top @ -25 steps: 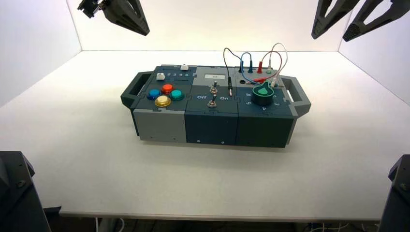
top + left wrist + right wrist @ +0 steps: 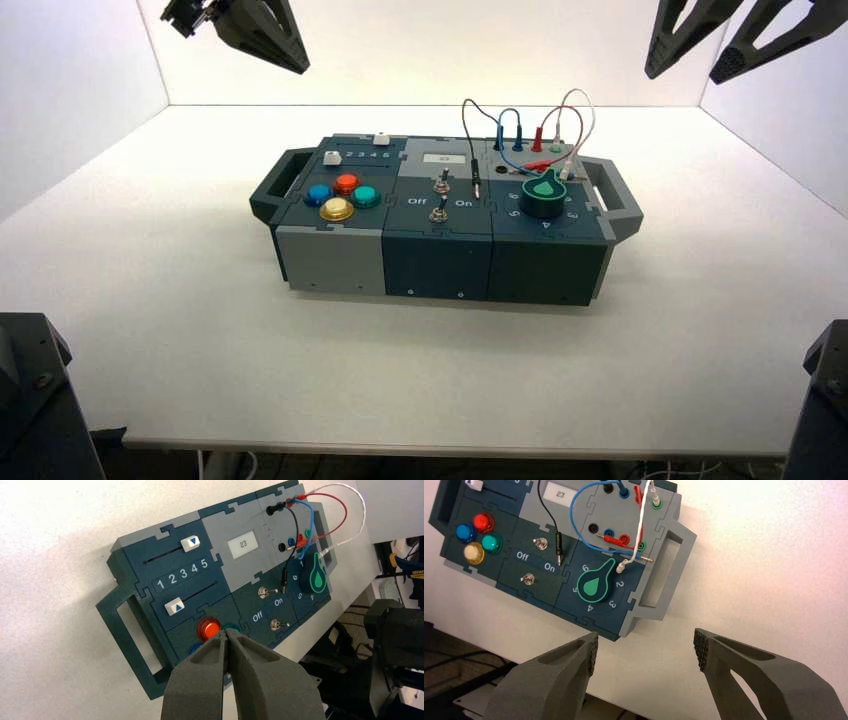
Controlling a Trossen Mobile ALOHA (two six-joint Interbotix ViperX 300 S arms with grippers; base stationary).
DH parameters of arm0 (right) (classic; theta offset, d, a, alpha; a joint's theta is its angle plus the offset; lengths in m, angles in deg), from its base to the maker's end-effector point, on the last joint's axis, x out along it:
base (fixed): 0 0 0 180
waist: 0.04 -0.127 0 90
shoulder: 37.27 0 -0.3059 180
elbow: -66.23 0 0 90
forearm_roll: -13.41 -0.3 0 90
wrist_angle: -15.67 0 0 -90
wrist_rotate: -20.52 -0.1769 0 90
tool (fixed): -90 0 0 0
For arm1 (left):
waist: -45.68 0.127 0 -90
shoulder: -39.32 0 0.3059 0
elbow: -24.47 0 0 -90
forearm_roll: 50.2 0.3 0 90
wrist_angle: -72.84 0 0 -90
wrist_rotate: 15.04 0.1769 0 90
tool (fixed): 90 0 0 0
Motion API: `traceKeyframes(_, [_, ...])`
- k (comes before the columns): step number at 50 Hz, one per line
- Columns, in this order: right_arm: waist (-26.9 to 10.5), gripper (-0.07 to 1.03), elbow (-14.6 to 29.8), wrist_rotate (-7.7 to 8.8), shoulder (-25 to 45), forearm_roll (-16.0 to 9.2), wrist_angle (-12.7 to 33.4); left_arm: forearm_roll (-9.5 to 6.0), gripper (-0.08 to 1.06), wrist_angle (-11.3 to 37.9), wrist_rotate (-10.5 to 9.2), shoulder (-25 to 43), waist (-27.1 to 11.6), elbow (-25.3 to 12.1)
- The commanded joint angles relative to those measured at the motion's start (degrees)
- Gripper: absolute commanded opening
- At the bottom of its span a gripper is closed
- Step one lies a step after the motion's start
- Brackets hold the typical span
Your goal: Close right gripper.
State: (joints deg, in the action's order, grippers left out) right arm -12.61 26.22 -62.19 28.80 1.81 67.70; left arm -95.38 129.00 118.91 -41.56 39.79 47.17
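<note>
My right gripper hangs high at the far right, well above and behind the box. Its two dark grey tapered fingers stand wide apart and hold nothing. In the right wrist view the gripper is open, with the dotted pads facing each other over bare table beside the box's right handle. My left gripper is parked high at the far left. In the left wrist view it is shut and empty, fingertips together above the coloured buttons.
The box bears coloured buttons, two toggle switches marked Off and On, a green knob, two sliders, a display and plugged wires. White walls enclose the table at the back and sides.
</note>
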Motion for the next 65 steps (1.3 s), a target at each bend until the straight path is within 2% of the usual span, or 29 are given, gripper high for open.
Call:
traceKeyframes(1, [-0.26,0.99,1.58,0.18,-0.62,-0.26,-0.09,-0.18,-0.03,0.09,0.26,-1.93,-0.44,-1.23])
traceKeyframes(14, [-0.26,0.99,1.32,0.0,-1.32,-0.26,-0.09,-0.18,-0.03,0.09,0.18,-1.93,-0.44,-1.23])
traceKeyframes(19, [-0.26,0.96,1.14,-0.44,-2.02,-0.26,0.09,-0.26,-0.03,0.09,0.18,-1.93,-0.44,-1.23])
traceKeyframes(23, [-0.26,0.84,1.05,-0.79,-2.46,-0.35,0.18,-0.26,-0.03,0.09,0.18,-1.93,-0.44,-1.23])
traceKeyframes(25, [-0.26,0.74,1.05,-0.88,-2.55,-0.26,0.18,-0.26,-0.03,0.09,0.18,-1.93,-0.44,-1.32])
traceKeyframes(28, [-0.26,0.51,1.05,-0.97,-2.99,-0.35,0.18,-0.26,-0.03,0.18,0.18,-1.93,-0.44,-1.23])
traceKeyframes(31, [-0.26,0.41,1.05,-0.97,-3.25,-0.35,0.18,-0.26,-0.03,0.18,0.18,-1.93,-0.44,-1.23])
traceKeyframes(37, [-0.26,0.4,1.05,-0.97,-3.78,-0.97,0.18,-0.35,-0.03,0.09,0.09,-1.93,-0.44,-1.23])
traceKeyframes(40, [-0.26,0.35,1.05,-0.88,-3.78,-1.49,0.26,-0.35,-0.03,0.18,0.18,-1.93,-0.53,-1.23])
traceKeyframes(51, [-0.26,0.05,1.14,-0.53,-3.78,-2.55,0.62,-0.35,-0.03,0.26,0.18,-1.93,-0.53,-1.32])
traceKeyframes(52, [-0.26,-0.02,1.32,-0.53,-3.78,-2.64,0.88,-0.35,-0.03,0.18,0.09,-1.93,-0.53,-1.32])
traceKeyframes(65, [-0.26,-0.02,1.85,-0.09,-3.78,-2.72,1.05,-0.35,-0.03,0.18,0.18,-1.93,-0.53,-1.32])
